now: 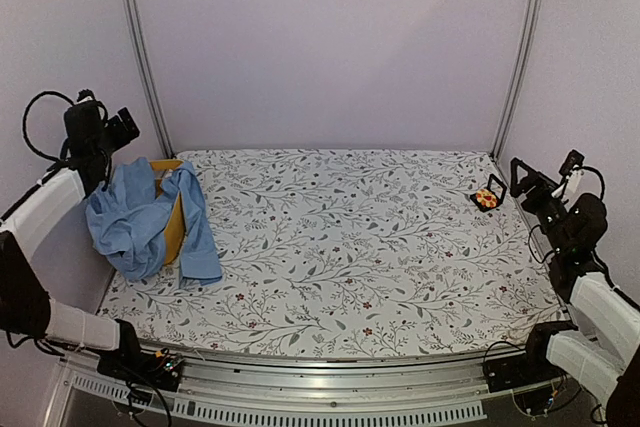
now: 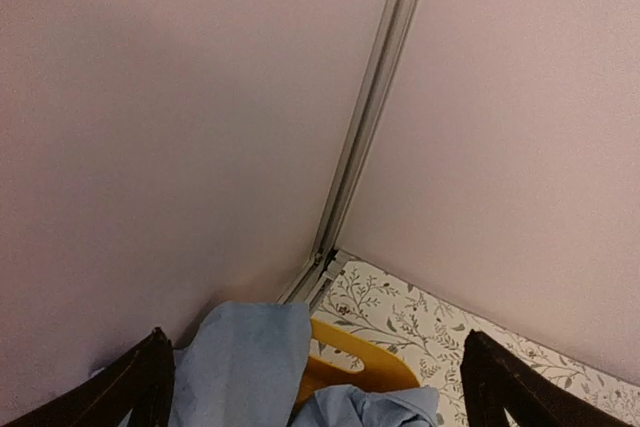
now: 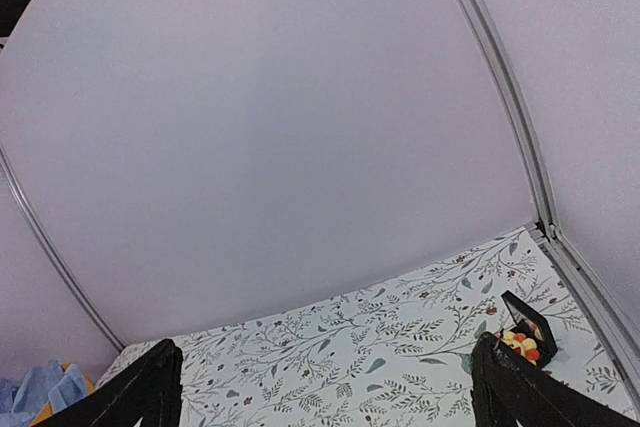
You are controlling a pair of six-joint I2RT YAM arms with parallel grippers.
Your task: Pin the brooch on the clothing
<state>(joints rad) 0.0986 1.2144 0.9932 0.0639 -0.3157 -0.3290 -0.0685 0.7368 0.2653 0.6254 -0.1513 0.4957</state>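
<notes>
The clothing, a crumpled light blue shirt (image 1: 140, 219), is draped over a yellow basket (image 1: 176, 227) at the table's left edge. The left wrist view shows that shirt (image 2: 240, 367) just below my fingers. My left gripper (image 1: 124, 128) hangs above it, open and empty (image 2: 315, 339). The brooch (image 1: 487, 198), yellow with red, lies in a small black square frame (image 1: 496, 184) at the far right. My right gripper (image 1: 527, 183) is raised just right of it, open with nothing between its fingers (image 3: 327, 347). In the right wrist view the brooch (image 3: 520, 344) sits by the right finger (image 3: 500, 377).
A floral-patterned cloth (image 1: 350, 247) covers the table. Pale walls with metal corner posts (image 1: 140, 47) close in the back and sides. The basket's yellow rim (image 2: 355, 357) shows under the shirt. Both arm bases sit at the near edge.
</notes>
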